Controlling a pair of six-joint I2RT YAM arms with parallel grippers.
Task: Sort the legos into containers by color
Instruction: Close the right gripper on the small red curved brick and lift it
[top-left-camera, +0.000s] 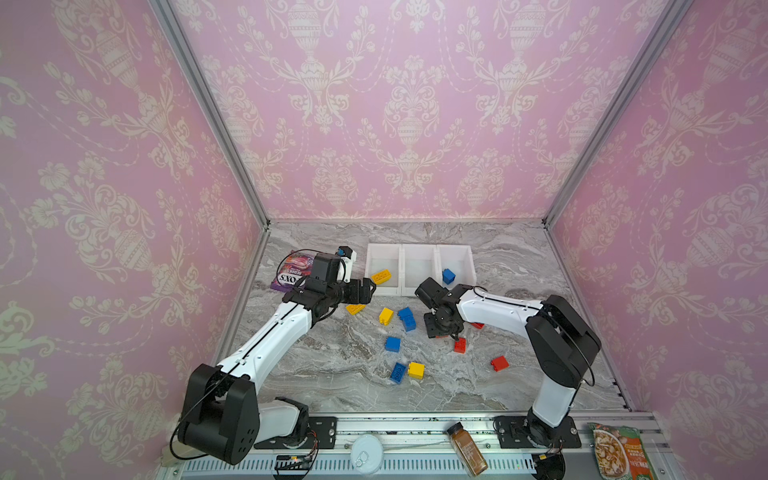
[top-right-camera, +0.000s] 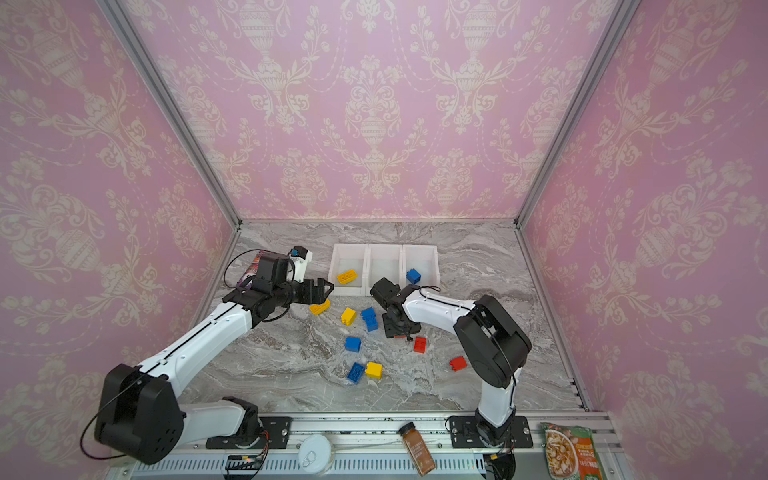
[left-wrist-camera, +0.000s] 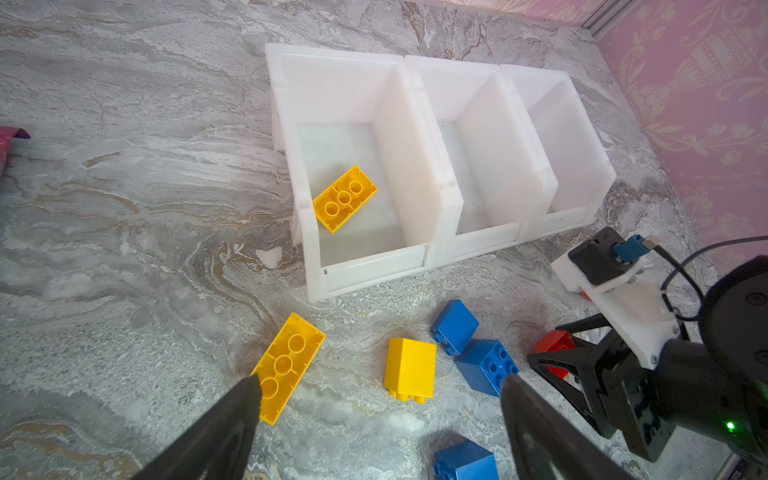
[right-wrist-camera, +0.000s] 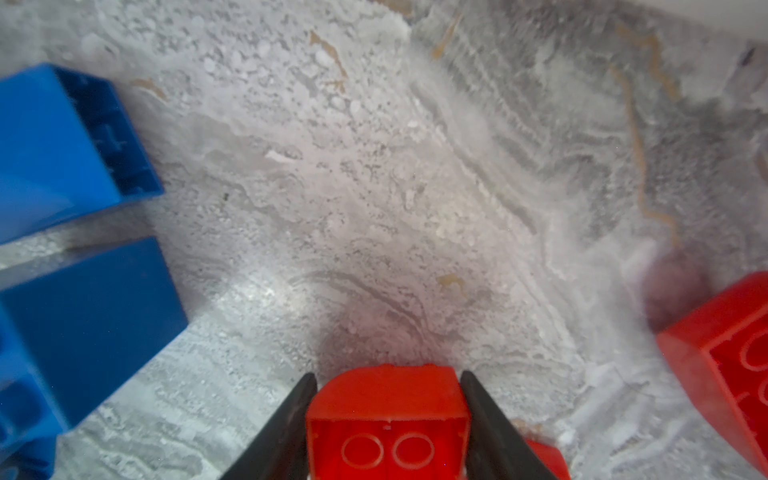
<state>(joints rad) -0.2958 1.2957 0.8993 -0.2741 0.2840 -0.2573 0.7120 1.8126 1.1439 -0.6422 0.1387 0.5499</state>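
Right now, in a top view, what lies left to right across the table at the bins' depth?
Purple snack packet → left bin with yellow oblong brick → middle bin, nothing seen inside → right bin with blue square brick.

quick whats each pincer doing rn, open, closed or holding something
left pincer: open, nothing between its fingers
right pincer: closed on a red brick, fingers against both its sides

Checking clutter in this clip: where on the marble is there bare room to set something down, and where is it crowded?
Free: marble between the containers and the right wall; the strip between the nearest yellow brick and the front rail. Crowded: before the containers, among bricks, left gripper and right gripper around a red brick.
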